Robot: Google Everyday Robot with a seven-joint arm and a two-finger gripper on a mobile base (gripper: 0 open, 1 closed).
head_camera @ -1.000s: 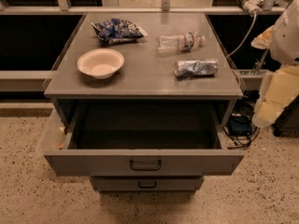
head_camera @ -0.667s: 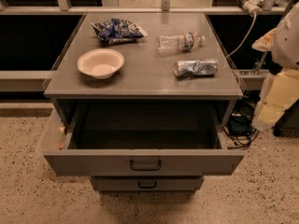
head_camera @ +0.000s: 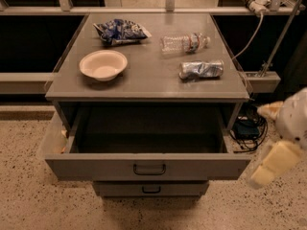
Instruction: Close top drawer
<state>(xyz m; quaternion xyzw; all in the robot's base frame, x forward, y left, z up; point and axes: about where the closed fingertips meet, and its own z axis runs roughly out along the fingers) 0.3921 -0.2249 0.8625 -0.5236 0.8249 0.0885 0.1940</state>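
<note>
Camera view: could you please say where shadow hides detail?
In the camera view, the open top drawer is deeply shadowed inside, the cabinet top is evenly lit, and the tool, at the right edge beside the drawer, looks pale and bright.

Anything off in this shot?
Top drawer stands wide open, front well out past the cabinet. On top, the bottle lies on its side and the silver can beside it looks crumpled. Bowl and bag look fine. Pincer is right of the drawer, clear of it.
</note>
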